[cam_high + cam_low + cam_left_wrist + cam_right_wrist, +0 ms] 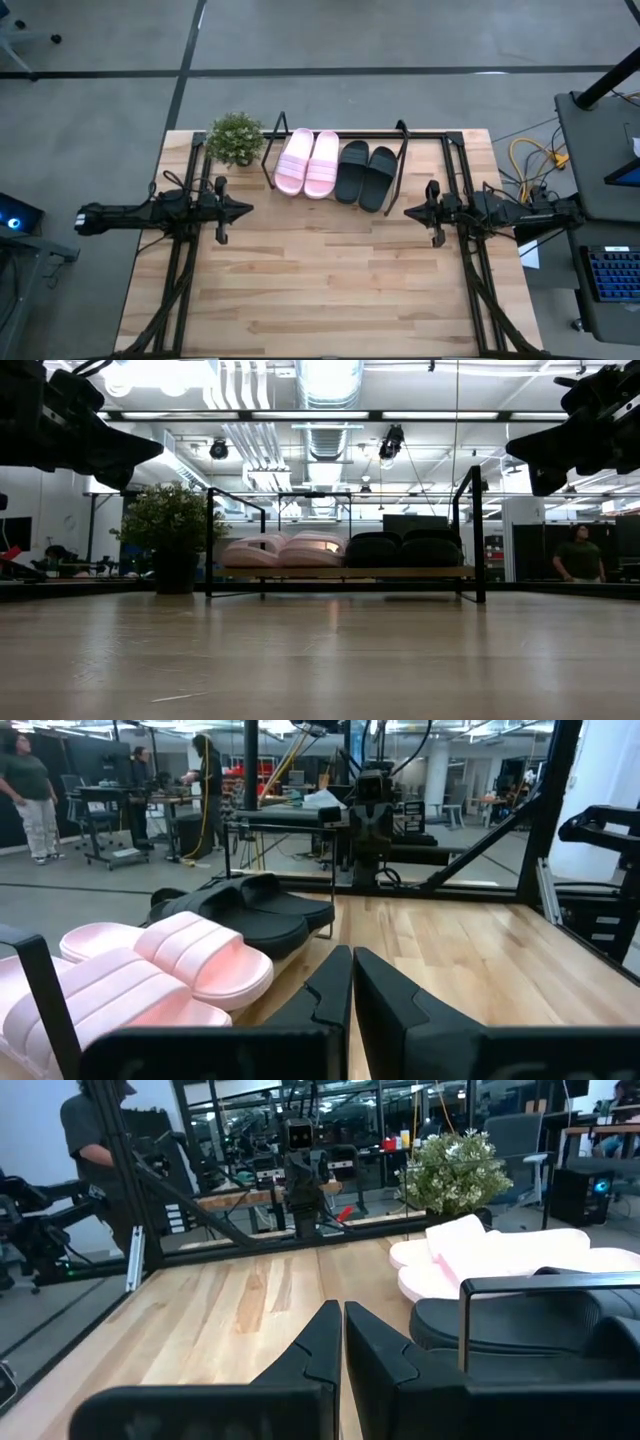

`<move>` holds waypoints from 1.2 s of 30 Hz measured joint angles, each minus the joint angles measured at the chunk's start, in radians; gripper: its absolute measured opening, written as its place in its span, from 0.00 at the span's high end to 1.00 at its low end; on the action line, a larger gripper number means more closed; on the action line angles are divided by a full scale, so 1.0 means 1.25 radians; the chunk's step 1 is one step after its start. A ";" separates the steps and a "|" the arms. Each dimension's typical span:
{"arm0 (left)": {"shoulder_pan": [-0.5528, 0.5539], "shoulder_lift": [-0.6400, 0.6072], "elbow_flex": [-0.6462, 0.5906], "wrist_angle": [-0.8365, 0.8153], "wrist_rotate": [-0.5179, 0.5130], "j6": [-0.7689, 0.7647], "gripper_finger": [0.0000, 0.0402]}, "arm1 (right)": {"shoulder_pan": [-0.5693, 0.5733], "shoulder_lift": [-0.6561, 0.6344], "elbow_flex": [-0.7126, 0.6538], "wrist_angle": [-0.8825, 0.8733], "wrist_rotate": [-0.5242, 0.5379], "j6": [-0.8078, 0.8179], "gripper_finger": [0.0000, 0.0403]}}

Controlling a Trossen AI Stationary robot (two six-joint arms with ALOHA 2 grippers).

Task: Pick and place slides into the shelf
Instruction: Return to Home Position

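All four slides rest sole-down, side by side, on the shelf [402, 150], a low black-tube rack with a light board at the table's far edge. The pale pink pair [308, 162] is on its left half, the black pair [366, 176] on its right; they also show as the pink pair [285, 550] and black pair [405, 549] in the low view. My left gripper [248, 209] hovers shut over the table's left side, my right gripper [408, 211] shut over the right side, both raised and nearer than the shelf, fingers pointing at each other. Neither holds anything.
A small potted plant [236, 139] stands at the far edge, just left of the shelf. The wooden tabletop [330, 280] stretches between and in front of the arms. People stand in the room beyond the table, among them a person [28, 790].
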 joint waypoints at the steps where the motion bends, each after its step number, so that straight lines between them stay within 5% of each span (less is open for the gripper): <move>1: 0.000 0.001 0.000 0.001 0.000 0.000 1.00 | 0.000 0.000 0.000 0.000 0.000 0.000 0.98; 36: 0.000 0.003 0.000 0.006 0.001 0.000 1.00 | 0.000 0.000 0.000 0.006 -0.003 0.079 0.98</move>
